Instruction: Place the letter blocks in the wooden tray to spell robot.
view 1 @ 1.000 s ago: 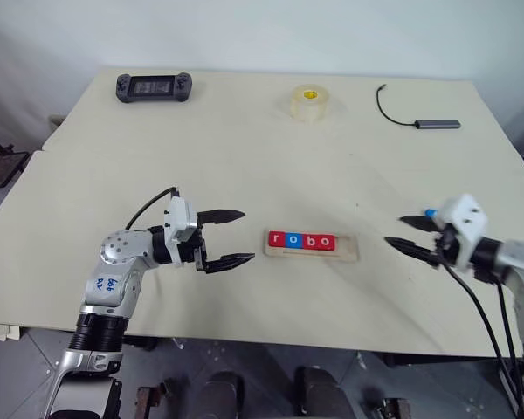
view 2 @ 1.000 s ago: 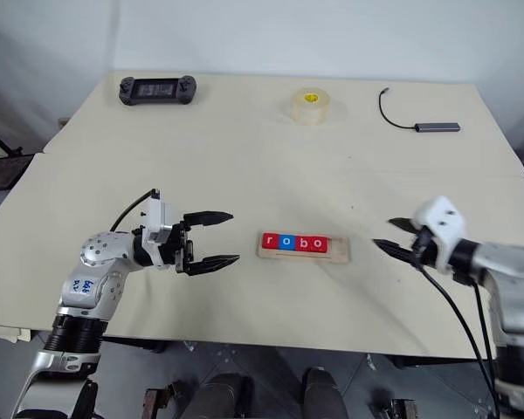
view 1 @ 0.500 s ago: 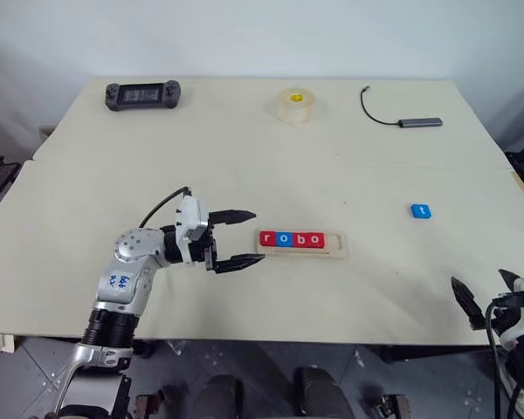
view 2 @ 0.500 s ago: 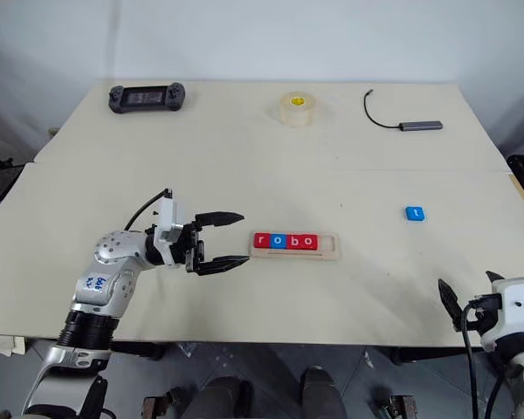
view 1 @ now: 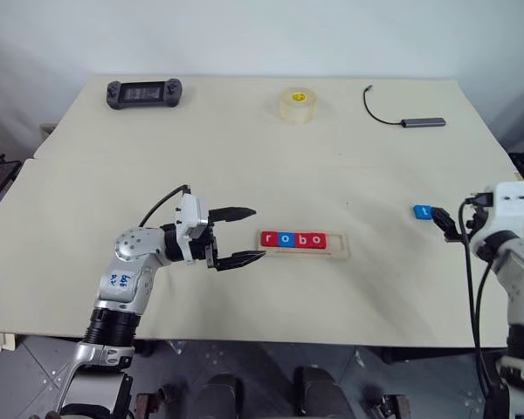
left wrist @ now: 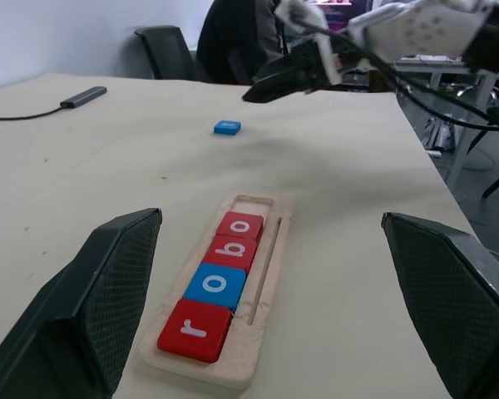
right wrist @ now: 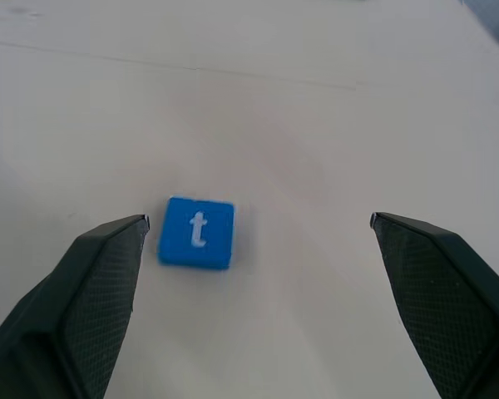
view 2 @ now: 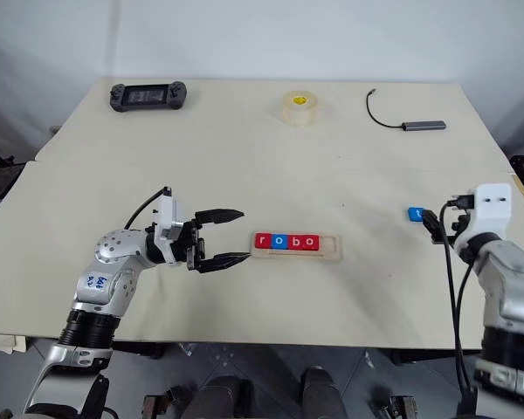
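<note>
R gripper (view 2: 438, 229) let go of the blue t block (view 2: 416, 214), swung out low at 4 o'clock, now back beside it, jaws wide.

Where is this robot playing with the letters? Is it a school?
More likely an office or lab workroom, though I can't be sure. The left wrist view shows a black office chair behind the big table, which holds a game controller and a cable adapter.
</note>
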